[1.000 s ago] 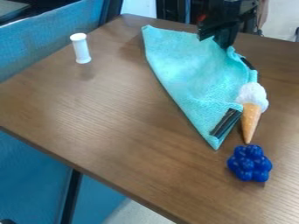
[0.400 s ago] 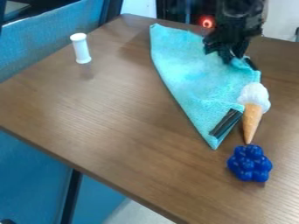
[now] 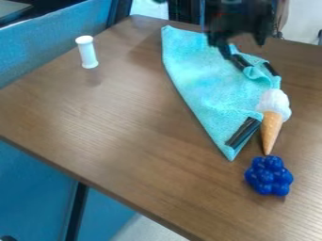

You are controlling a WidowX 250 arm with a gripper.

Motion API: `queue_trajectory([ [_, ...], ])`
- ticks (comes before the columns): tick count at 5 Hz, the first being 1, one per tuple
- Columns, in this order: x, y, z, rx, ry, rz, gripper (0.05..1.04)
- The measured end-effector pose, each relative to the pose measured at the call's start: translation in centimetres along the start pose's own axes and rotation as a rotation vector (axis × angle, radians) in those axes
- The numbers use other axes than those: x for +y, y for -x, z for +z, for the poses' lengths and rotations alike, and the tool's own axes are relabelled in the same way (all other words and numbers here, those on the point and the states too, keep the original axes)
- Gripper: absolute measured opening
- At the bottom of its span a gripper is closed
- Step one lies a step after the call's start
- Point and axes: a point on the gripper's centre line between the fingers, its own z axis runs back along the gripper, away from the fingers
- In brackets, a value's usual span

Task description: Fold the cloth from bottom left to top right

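Note:
The black gripper (image 3: 241, 43) hangs over the table's far edge, just above the upper right part of the cloth, its two fingers spread apart with nothing between them. Below it lies the light turquoise cloth (image 3: 211, 87), folded into a long triangle. One tip points toward the near side, another toward the far left. Its upper right corner is rumpled and turned over, with dark strips showing there, and a dark strip also shows near the lower tip.
A toy ice cream cone (image 3: 271, 120) lies against the cloth's right side. Just below the cone is a dark blue clustered object (image 3: 269, 176). A white cylinder (image 3: 87, 52) stands at the far left of the wooden table (image 3: 119, 136).
The gripper has risen off the cloth and opened, letting go of the upper right corner. Since the earliest frame, the cloth's far-left tip has shifted slightly right.

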Motion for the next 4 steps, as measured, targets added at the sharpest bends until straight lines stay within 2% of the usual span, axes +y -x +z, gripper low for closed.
queue_trajectory([
  [1,2.5,-1.7,2.8,0.039,0.073,-0.078,1.001],
  [2,5.0,-1.9,6.4,0.131,0.054,-0.169,1.001],
  [3,7.6,-0.7,9.1,0.299,-0.128,-0.285,1.001],
  [4,11.1,0.2,10.9,0.321,-0.335,-0.329,1.001],
])
